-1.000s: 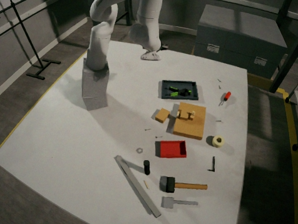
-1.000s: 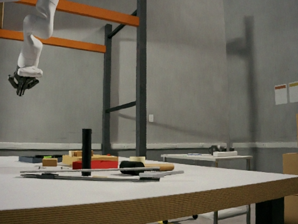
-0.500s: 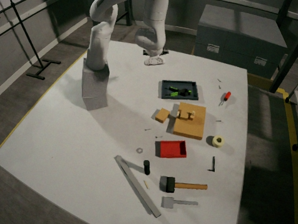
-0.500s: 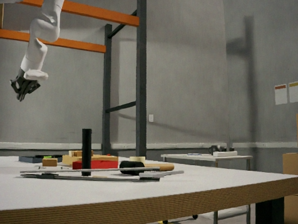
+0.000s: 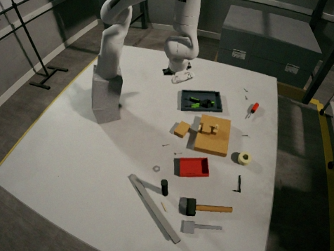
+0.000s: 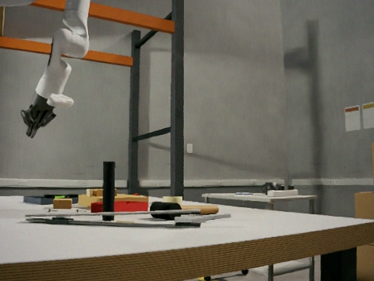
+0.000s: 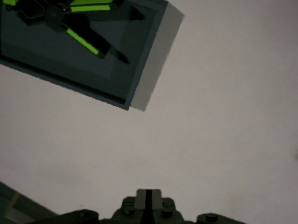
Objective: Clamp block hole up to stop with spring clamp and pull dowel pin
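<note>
- Beside the dark tray, the black, angular fingers [image 6: 31, 133] are clenched together with nothing between them, well above the pale, smooth worktop [image 5: 70, 158] [image 6: 275, 231] [image 7: 210, 125].
- Inside the dark tray [image 5: 201, 110] [image 6: 33, 199] [image 7: 146, 60], a shallow rectangle with thin raised walls, lies the spring clamp [image 5: 208, 104] [image 6: 59, 196] [image 7: 54, 16], matt black with bright green strips.
- Next to that tray, the bench board [image 5: 214, 144] [image 6: 85, 201] is a flat, square-edged slab of warm yellow-brown wood.
- On top of it sit small, paler wooden pieces [image 5: 207, 128] [image 6: 98, 192], close together; which is the stop and which the block, I cannot tell, nor can I make out the dowel pin.
- Just beside the board, apart from it, a plain wooden cuboid [image 5: 182, 129] [image 6: 62, 203] rests on the worktop.
- Past the board stands a red tray [image 5: 191, 167] [image 6: 133, 206], box-shaped, with straight walls.
- Near it, a slim black cylinder [image 5: 164, 187] [image 6: 108, 188] stands upright.
- Farther along lies a mallet [image 5: 191, 207] [image 6: 166, 209], its blocky black head on a round tan wooden handle.
- Off the board's other side sits a thick, cream-coloured ring [image 5: 240, 158] [image 6: 173, 199].

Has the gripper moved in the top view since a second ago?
Yes. In the top view the gripper has shifted rightward and come closer to the dark tray, which has stayed put.
</note>
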{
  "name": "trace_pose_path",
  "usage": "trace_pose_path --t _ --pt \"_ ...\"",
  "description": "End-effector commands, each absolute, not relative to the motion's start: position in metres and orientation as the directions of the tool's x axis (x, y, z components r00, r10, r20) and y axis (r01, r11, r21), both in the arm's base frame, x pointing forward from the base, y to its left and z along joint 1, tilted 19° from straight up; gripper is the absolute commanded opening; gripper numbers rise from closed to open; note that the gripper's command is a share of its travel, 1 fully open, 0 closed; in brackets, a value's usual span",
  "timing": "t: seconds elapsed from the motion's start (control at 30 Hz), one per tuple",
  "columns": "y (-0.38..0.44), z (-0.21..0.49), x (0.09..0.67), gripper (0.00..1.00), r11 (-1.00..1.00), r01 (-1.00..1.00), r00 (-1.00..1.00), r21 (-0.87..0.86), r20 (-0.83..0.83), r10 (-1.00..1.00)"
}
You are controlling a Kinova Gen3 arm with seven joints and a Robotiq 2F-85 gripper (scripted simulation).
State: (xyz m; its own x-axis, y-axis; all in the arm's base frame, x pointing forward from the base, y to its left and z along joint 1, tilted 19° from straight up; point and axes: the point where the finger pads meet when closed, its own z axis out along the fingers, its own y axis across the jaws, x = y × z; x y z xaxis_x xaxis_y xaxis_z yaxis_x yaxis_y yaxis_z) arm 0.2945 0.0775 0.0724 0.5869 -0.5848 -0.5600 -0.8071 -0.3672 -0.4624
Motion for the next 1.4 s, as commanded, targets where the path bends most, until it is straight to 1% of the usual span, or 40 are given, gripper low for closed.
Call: trace_pose_path --t 0.0,0.03,0.23,0.53,0.6,1.1,1.17,1.37 --pt "0.065 0.06 0.304 0.1 -0.449 -0.762 0.646 -0.467 -0.5 -0.577" --pt "0.065 0.06 0.304 0.1 -0.449 -0.762 0.646 -0.467 -0.5 -0.577" --pt "0.041 0.041 0.328 0.1 -0.582 -0.666 0.745 -0.467 -0.377 -0.55" --pt "0.004 0.023 0.375 0.1 -0.756 -0.495 0.867 -0.429 -0.179 -0.466" --pt "0.004 0.023 0.375 0.1 -0.756 -0.495 0.867 -0.429 -0.179 -0.466" --pt "-0.042 0.021 0.463 0.1 -0.927 -0.227 0.958 -0.299 0.104 -0.268" --pt "-0.042 0.021 0.463 0.1 -0.927 -0.227 0.958 -0.299 0.104 -0.268" --pt "-0.053 0.027 0.491 0.1 -0.957 -0.151 0.963 -0.248 0.179 -0.199"
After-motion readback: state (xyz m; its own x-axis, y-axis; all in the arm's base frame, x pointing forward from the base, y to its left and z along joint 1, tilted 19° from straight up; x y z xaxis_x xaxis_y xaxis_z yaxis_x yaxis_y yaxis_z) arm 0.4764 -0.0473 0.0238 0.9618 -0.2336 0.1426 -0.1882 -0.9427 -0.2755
